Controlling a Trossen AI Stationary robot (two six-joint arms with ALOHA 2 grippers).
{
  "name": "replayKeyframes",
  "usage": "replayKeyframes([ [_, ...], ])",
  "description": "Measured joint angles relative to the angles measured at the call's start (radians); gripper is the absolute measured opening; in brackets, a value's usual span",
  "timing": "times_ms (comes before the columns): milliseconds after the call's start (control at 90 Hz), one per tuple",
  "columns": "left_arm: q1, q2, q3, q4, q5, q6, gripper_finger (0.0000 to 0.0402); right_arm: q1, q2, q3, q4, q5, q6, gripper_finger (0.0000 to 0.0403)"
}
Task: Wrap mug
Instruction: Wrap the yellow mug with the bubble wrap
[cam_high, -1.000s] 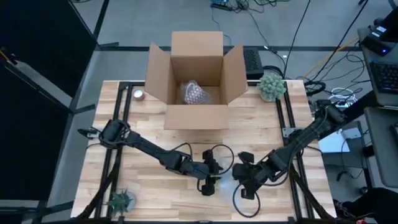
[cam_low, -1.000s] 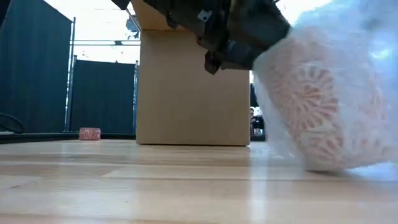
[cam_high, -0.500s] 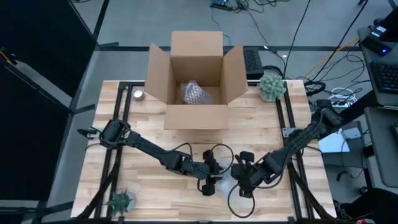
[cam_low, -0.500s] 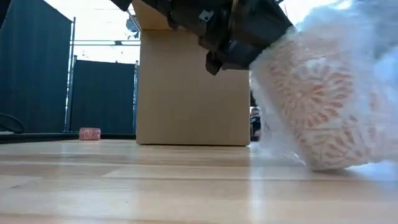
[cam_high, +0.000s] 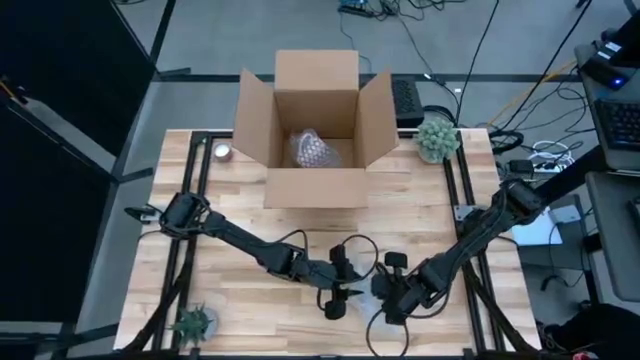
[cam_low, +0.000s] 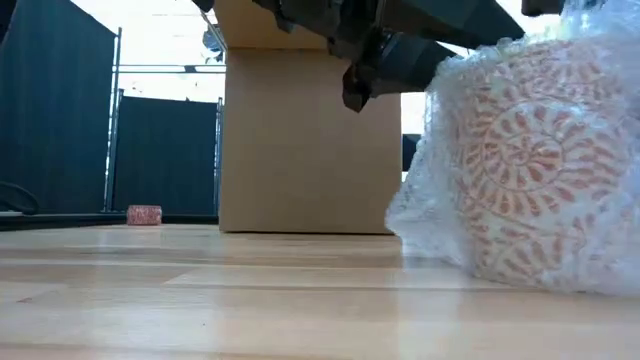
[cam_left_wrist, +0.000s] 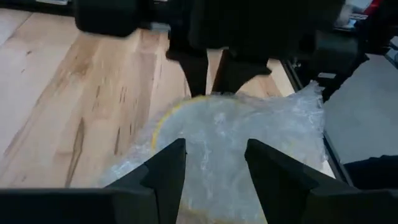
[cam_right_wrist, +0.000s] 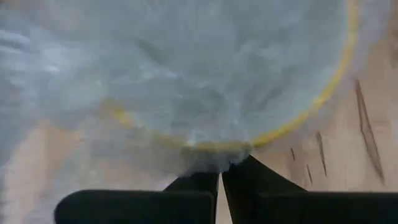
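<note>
High view: both dark arms reach low across the wooden table (cam_high: 230, 300) and meet at its near centre. The left gripper (cam_high: 345, 292) comes in from the left, the right gripper (cam_high: 385, 295) from the right, and the mug in bubble wrap (cam_high: 363, 296) shows only as a pale patch between them. An open cardboard box (cam_high: 312, 125) stands at the far centre with another bubble-wrapped bundle (cam_high: 312, 150) inside; a small potted plant (cam_high: 192, 323) sits at the near left corner

Low view: the mug in bubble wrap (cam_low: 535, 165) stands upright on the tabletop at the right, its orange pattern visible through the film. Dark arm parts (cam_low: 400, 40) hang above it and to its left, with the box (cam_low: 310, 140) behind

Left wrist view: the left gripper (cam_left_wrist: 214, 163) has its two fingers (cam_left_wrist: 166, 168) spread apart, holding nothing; the mug in bubble wrap (cam_left_wrist: 230, 137), yellow rim showing, lies just beyond them, and the right gripper (cam_left_wrist: 211, 78) touches its far edge

Right wrist view: the right gripper (cam_right_wrist: 221, 177) has its fingers pressed together, pinching the wrap at the rim of the mug in bubble wrap (cam_right_wrist: 186, 68)
</note>
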Motion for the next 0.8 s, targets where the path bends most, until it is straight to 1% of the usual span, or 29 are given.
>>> replayKeyframes([
  [78,0.000,0.005,0.000,-0.005,-0.001,0.000,0.0160,-0.019,-0.025,0.021,-0.113,-0.105,-0.012,0.0000],
  [144,0.000,0.005,0.000,-0.008,0.000,0.000,0.0160,-0.029,-0.062,0.053,-0.217,-0.173,0.019,0.0000],
  [233,0.000,0.005,0.001,-0.010,-0.001,0.000,0.0160,-0.030,-0.107,0.081,-0.348,-0.183,0.080,0.0000],
  [289,0.000,0.005,0.001,-0.009,-0.001,0.000,0.0160,-0.030,-0.132,0.091,-0.355,-0.184,0.102,0.0000],
  [367,0.000,0.005,0.001,-0.011,0.000,0.000,0.0160,-0.030,-0.167,0.097,-0.275,-0.167,0.105,0.0002],
  [444,0.000,0.005,0.002,-0.013,-0.001,0.000,0.0160,-0.026,-0.182,0.098,-0.120,-0.109,0.079,0.0011],
  [556,0.000,0.005,0.002,-0.014,-0.001,0.000,0.0160,-0.017,-0.182,0.098,0.096,-0.046,-0.005,0.0044],
  [622,0.001,0.005,0.002,-0.015,-0.001,0.000,0.0160,-0.015,-0.171,0.100,0.192,-0.042,-0.043,0.0070],
  [689,0.000,0.005,0.002,-0.015,-0.001,0.000,0.0160,-0.016,-0.148,0.100,0.229,-0.051,-0.071,0.0095],
  [800,0.000,0.005,0.002,-0.016,-0.002,0.000,0.0160,-0.013,-0.106,0.099,0.190,-0.053,-0.071,0.0128],
])
